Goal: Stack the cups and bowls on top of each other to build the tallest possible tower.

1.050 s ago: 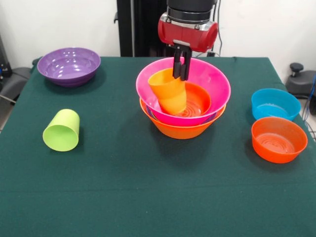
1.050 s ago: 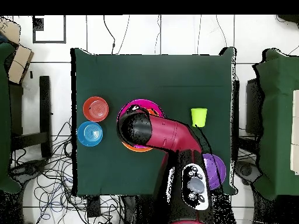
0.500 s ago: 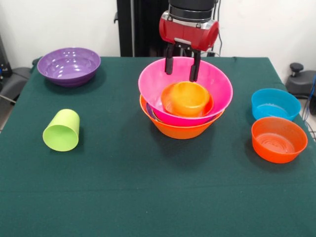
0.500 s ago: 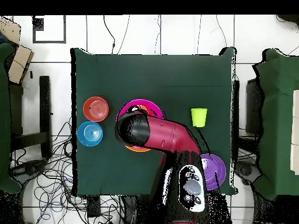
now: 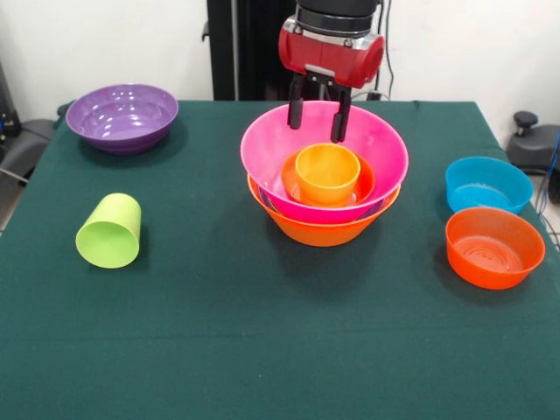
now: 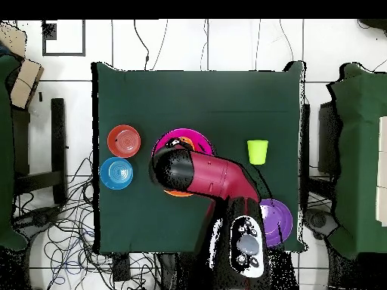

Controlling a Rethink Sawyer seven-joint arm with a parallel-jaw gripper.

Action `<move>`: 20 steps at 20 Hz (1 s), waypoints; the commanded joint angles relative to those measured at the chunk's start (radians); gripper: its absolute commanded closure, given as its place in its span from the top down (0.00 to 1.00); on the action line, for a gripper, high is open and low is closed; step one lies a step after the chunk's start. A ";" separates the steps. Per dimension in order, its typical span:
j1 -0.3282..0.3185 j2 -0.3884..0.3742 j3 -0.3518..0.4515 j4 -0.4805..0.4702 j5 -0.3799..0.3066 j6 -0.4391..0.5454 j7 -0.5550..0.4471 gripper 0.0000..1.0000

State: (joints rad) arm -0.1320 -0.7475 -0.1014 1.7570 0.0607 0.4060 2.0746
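Gripper (image 5: pixel 313 123) above tower (image 5: pixel 324 184), jaws apart, holding nothing. Orange cup (image 5: pixel 327 173) upright in small red-orange bowl (image 5: pixel 363 182), nested in pink bowl (image 5: pixel 385 144) over yellow-orange bowl (image 5: pixel 322 229) (purple rim just visible between them).

Left to stack: lime green cup (image 5: pixel 109 231) on its side, near left; purple bowl (image 5: pixel 122 115) far left; blue bowl (image 5: pixel 486 184) and second red-orange bowl (image 5: pixel 493 247) right, touching.

Green table (image 5: pixel 262 332) otherwise open, no obstruction seen.
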 commanded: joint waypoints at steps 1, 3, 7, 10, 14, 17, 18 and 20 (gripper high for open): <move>0.003 -0.004 0.047 -0.033 0.012 0.099 0.093 1.00; -0.007 -0.023 0.055 -0.037 0.015 0.156 0.071 1.00; -0.034 -0.115 0.057 -0.062 0.019 0.357 0.020 1.00; -0.080 -0.122 0.081 -0.059 0.011 0.370 -0.031 1.00; -0.183 -0.135 0.160 0.019 0.040 0.294 -0.108 1.00; -0.231 -0.150 0.208 0.059 0.062 0.274 -0.130 1.00; -0.248 -0.155 0.224 0.072 0.069 0.268 -0.138 1.00; -0.312 -0.177 0.266 0.122 0.092 0.250 -0.181 1.00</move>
State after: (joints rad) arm -0.3484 -0.9057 -0.0201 1.7677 0.0989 0.6624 2.0746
